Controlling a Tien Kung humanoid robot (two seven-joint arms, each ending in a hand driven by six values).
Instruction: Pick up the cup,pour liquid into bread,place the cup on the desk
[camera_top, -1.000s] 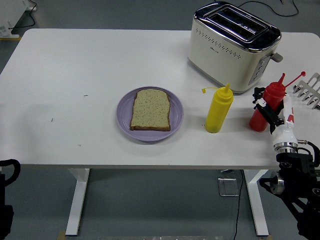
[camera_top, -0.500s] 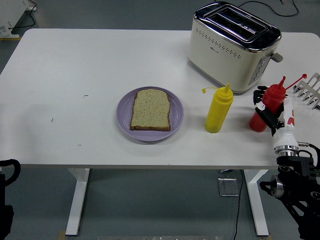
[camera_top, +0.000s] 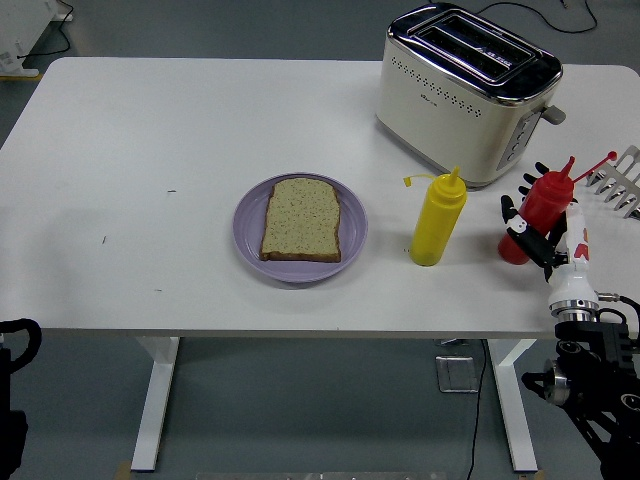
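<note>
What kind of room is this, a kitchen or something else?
Probably a lab or workshop staged as a breakfast spot, not a real kitchen. A toaster, a slice of bread on a purple plate and squeeze bottles sit on a bare white desk, with cables on the grey floor.

Glossy chrome-topped toaster (camera_top: 468, 90)

Red bottle (camera_top: 540, 207), yellow bottle (camera_top: 437, 218), purple plate (camera_top: 250, 222)

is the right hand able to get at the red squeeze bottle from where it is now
Probably yes: the right hand is already at the red squeeze bottle, fingers spread around its middle. Nothing sits between them; the yellow bottle stands clear to the side.
</note>
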